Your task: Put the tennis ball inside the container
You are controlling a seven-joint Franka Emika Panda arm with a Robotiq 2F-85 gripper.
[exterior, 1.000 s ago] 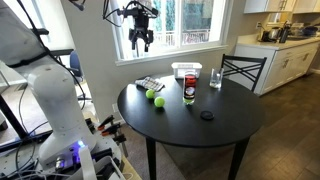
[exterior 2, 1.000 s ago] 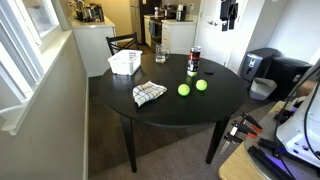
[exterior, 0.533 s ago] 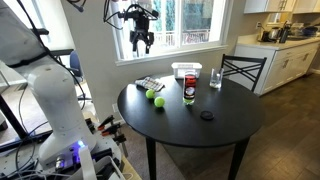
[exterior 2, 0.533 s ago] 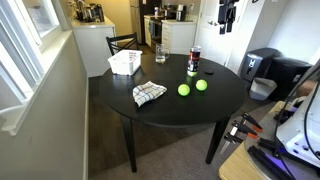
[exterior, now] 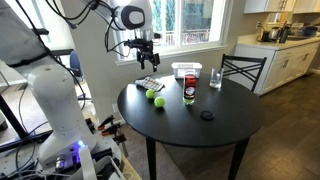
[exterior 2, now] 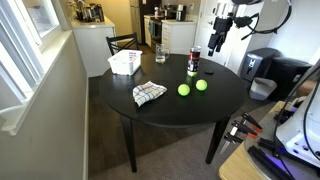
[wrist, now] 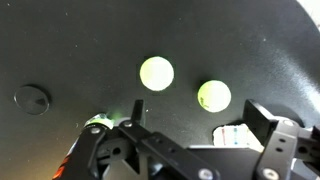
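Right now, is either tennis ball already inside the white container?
No, one tennis ball and its twin both lie on the round black table, apart from the white container.

Yellow-green tennis balls (exterior: pixel 150 95) (exterior: pixel 158 101) lie on the black table (exterior: pixel 225 125).

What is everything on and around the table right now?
tennis balls: two, yellow-green, close together on the table near the cloth
cloth: one, checked light and dark, by the table edge
can: one, dark, upright near the middle
container: one, white, behind the can
glass: one, clear, beside the container
disc: one, black, small, flat on the table
table: one, black, round
chair: one, dark, behind the table
arm: one, white, reaching in from above
gripper: one, black, open, empty, above the cloth
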